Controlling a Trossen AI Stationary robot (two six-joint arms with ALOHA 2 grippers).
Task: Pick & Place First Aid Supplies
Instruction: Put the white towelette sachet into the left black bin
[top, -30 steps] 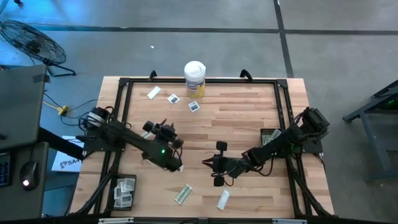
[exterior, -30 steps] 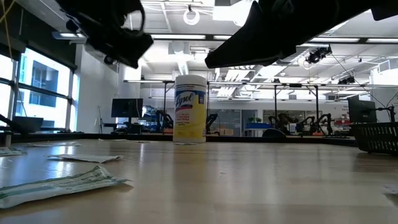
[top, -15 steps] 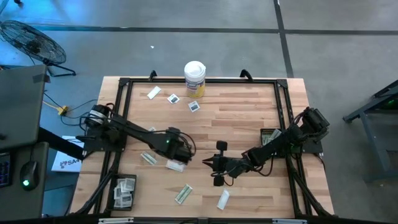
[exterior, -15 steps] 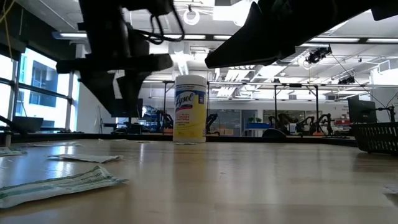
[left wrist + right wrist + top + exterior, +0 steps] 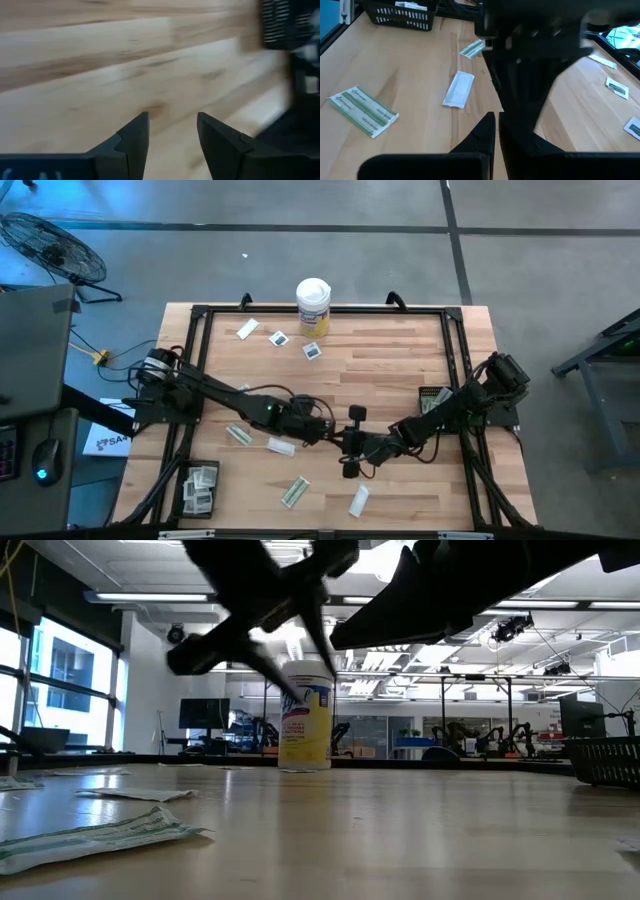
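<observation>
Several small flat packets lie flat on the wooden table. In the high view, two sachets point(image 5: 279, 338) point(image 5: 313, 351) and a white wrapper point(image 5: 247, 330) lie by the far edge. Wrappers point(image 5: 238, 434) point(image 5: 281, 446) point(image 5: 294, 492) point(image 5: 359, 500) lie nearer the near edge. My left gripper point(image 5: 325, 430) point(image 5: 172, 131) hovers open over bare wood at the table's middle, with nothing between its fingers. My right gripper point(image 5: 343, 446) point(image 5: 496, 125) is nearly shut just right of it. In the right wrist view the left arm point(image 5: 530, 60) stands close in front.
A white canister with a yellow label point(image 5: 313, 305) point(image 5: 305, 715) stands at the far edge. A dark basket holding packets point(image 5: 197, 488) sits at the near left corner, another basket point(image 5: 432, 397) by the right rail. A black frame point(image 5: 200, 315) rims the table.
My left gripper has swept toward the table's right, from left of centre to just beside my right gripper, turning as it went. Two wrappers that its arm covered a second ago now show on the table behind it.
</observation>
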